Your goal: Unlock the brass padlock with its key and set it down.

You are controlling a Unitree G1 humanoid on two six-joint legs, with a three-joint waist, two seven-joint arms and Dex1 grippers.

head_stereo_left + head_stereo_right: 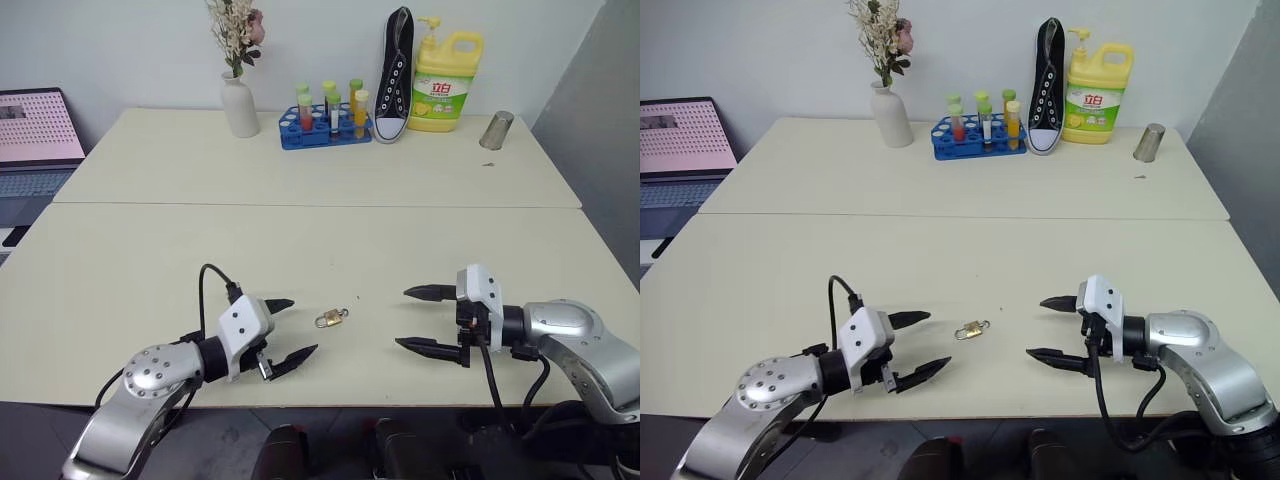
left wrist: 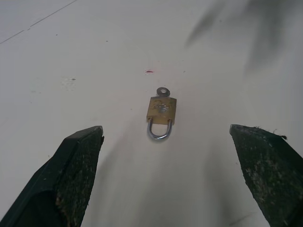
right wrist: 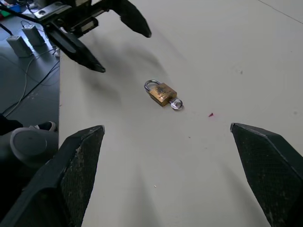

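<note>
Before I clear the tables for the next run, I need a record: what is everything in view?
brass padlock: one, golden, silver shackle, key in it, near table front, between grippers
vase: one, white, dried flowers, far table
test tube rack: one, blue, coloured tubes, right of vase
sneaker: one, black, white laces, against wall
detergent bottle: one, yellow, beside sneaker
metal cup: one, silver, far right
laptop: one, pink screen, left
tables: two, cream
left gripper: black fingers, open
right gripper: black fingers, open
</note>
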